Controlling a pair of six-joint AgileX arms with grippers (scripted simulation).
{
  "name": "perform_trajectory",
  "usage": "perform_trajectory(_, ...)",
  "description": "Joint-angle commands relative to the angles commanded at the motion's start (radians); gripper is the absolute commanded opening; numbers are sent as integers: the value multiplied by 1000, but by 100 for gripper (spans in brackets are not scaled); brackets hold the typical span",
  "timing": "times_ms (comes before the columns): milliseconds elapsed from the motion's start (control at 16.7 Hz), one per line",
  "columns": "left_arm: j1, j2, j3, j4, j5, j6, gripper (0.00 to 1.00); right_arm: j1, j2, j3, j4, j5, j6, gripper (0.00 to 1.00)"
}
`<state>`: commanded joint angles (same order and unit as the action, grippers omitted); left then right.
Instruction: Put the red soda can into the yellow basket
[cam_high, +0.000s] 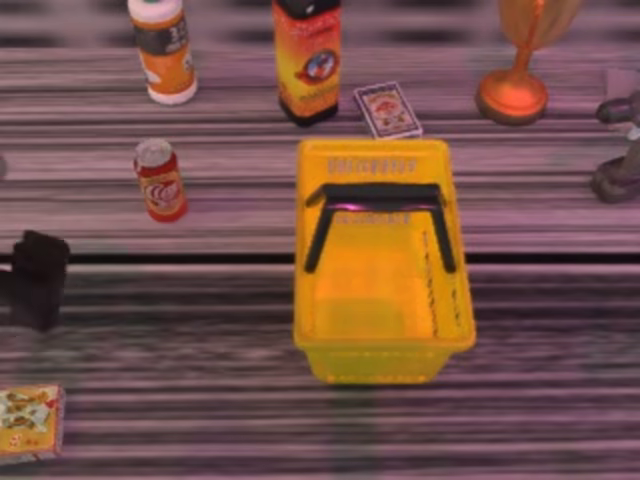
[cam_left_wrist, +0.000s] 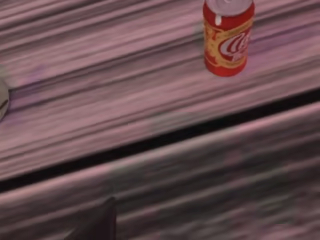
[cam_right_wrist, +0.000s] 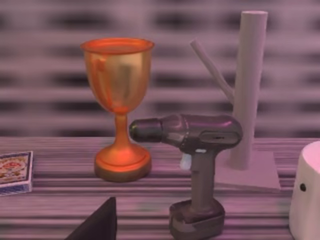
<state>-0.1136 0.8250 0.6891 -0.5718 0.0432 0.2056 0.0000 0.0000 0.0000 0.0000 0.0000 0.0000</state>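
Top view: red soda can (cam_high: 160, 180) upright on the table, left of the yellow basket (cam_high: 455, 300), well apart from it, nothing gripping it.

Basket sits mid-table, black handles (cam_high: 380, 200) folded across its opening, nothing visible inside. Left gripper (cam_high: 38, 280) shows as a dark shape at the table's left edge, nearer than the can and clear of it; can't tell how far its fingers are spread. Left wrist view has the can (cam_left_wrist: 228, 37) standing alone on the planks, one dark fingertip (cam_left_wrist: 102, 222) at the frame edge. Right gripper isn't in the top view; right wrist view shows only one dark fingertip (cam_right_wrist: 100, 222), so finger state unknown. That view faces a gold goblet (cam_right_wrist: 119, 107), a drill (cam_right_wrist: 192, 150) and a card box (cam_right_wrist: 15, 172). White-capped orange bottle (cam_high: 163, 50) and tall black-capped bottle (cam_high: 307, 60) stand at the far side.
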Motion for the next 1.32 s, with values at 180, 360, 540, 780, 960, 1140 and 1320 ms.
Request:
perform_trajectory(180,-33,323,272,-208,7,79,100,0,0,0,0,0,0,100)
perform_trajectory(360,-60,650,562,-405,7,159,100,0,0,0,0,0,0,100)
perform_trajectory(540,-78,960,858,-573,2,235,100,0,0,0,0,0,0,100)
perform_trajectory(780,-92,1314,1230,-737,-10,321,100,0,0,0,0,0,0,100)
perform_trajectory(960,-95,1513,1460,-809,-21,370,100,0,0,0,0,0,0,100)
perform_trajectory(1140,-94,1639,1617,-845,-32,401,100,0,0,0,0,0,0,100)
perform_trajectory(1320,-92,1691,1684,-855,-37,415,100,0,0,0,0,0,0,100)
